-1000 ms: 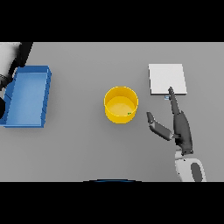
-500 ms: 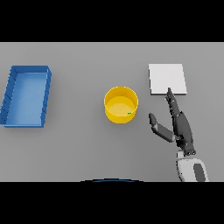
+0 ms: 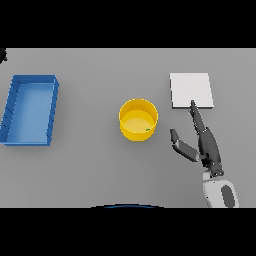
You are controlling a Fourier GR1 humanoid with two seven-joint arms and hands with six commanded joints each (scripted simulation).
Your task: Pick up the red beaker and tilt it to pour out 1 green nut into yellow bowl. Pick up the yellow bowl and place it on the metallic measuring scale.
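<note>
1 right robot hand [image 3: 207, 145] open, empty | yellow bowl [image 3: 138, 119] left | scale [image 3: 191, 90] ahead | blue tray [image 3: 30, 109] far left

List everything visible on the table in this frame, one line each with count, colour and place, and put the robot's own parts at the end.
tray: 1, blue, rectangular, left side of the table, nothing visible in it.
bowl: 1, yellow, round, middle of the table, standing apart from the other things.
nut: 1, a small green speck inside the bowl near its right wall.
scale: 1, a flat pale grey square plate, right rear of the table, nothing on it.
table: 1, grey, bearing all of the above.
red beaker: none in view.
right hand: 1, dark, right of the bowl, fingers straight, tips at the scale's near edge, thumb spread toward the bowl, touching neither the bowl nor holding anything.
left hand: only a dark bit in view, at the top left edge.
</note>
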